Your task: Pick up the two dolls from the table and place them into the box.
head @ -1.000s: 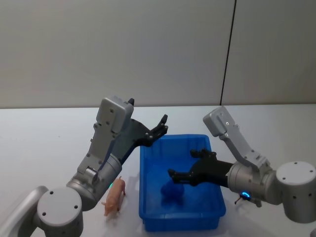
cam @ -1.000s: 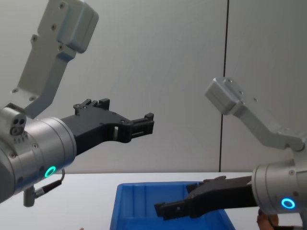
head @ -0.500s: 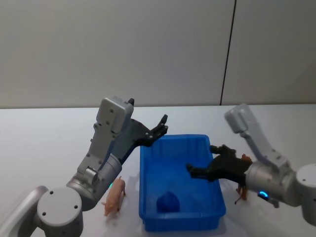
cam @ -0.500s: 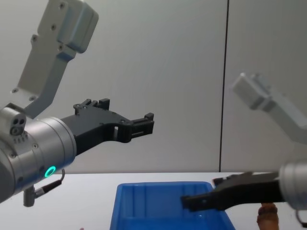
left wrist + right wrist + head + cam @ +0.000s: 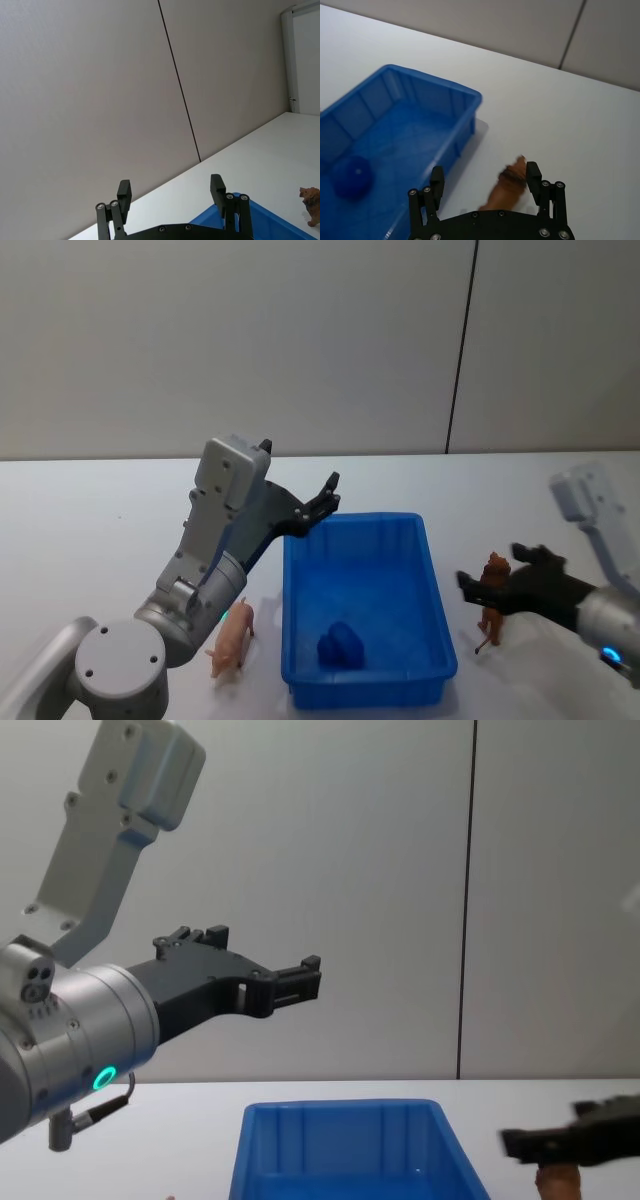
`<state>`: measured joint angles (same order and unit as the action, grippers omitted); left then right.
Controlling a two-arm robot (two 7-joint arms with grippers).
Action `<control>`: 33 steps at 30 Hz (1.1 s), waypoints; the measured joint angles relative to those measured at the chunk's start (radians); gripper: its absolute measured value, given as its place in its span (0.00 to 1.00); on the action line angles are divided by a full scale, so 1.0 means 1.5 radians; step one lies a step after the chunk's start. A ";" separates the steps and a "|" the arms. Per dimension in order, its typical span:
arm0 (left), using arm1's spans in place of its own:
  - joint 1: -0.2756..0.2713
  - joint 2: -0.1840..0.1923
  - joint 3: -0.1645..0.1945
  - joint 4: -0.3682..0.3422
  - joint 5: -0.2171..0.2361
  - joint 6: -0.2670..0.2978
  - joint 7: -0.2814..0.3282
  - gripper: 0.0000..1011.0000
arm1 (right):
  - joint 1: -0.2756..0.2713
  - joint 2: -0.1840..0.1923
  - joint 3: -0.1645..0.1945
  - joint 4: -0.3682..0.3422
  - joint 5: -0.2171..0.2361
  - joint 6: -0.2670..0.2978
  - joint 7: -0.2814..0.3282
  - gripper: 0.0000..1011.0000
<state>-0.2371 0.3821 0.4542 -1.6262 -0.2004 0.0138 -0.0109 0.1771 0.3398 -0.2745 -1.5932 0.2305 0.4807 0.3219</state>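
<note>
Right gripper (image 5: 485,172) sits low just right of the bright blue plastic bin (image 5: 352,519), jaws spread either side of the reddish-brown tufted doll (image 5: 507,187) on the white surface (image 5: 100,520), presumably lining up a grab, while the left gripper (image 5: 170,186) hangs parked up high, jaws spread too, with the pale pink doll (image 5: 236,633) lying left of the bin.

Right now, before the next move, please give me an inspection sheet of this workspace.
Surface: white table, flat.
Job's things: pink doll left of blue box, brown doll standing right of it, both outside.
Clutter: dark blue lump inside the box.
Grippers: left gripper open, raised by the box's far left corner; right gripper open, at the brown doll.
Cables: nothing seen on the table.
Surroundings: grey wall panels behind.
</note>
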 joint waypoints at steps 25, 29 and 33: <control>0.000 0.000 0.000 0.000 0.000 0.000 0.000 0.99 | -0.118 0.084 0.055 -0.060 0.084 -0.047 -0.041 0.99; 0.000 0.000 0.000 0.000 0.000 0.000 0.000 0.99 | -0.115 0.080 0.049 -0.050 0.086 -0.047 -0.024 0.99; 0.000 0.000 0.000 0.000 0.000 0.000 0.000 0.99 | -0.111 0.072 0.044 -0.039 0.090 -0.040 -0.016 0.99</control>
<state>-0.2371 0.3822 0.4542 -1.6262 -0.2004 0.0138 -0.0109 0.0110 0.4476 -0.2088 -1.6510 0.3652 0.4203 0.2979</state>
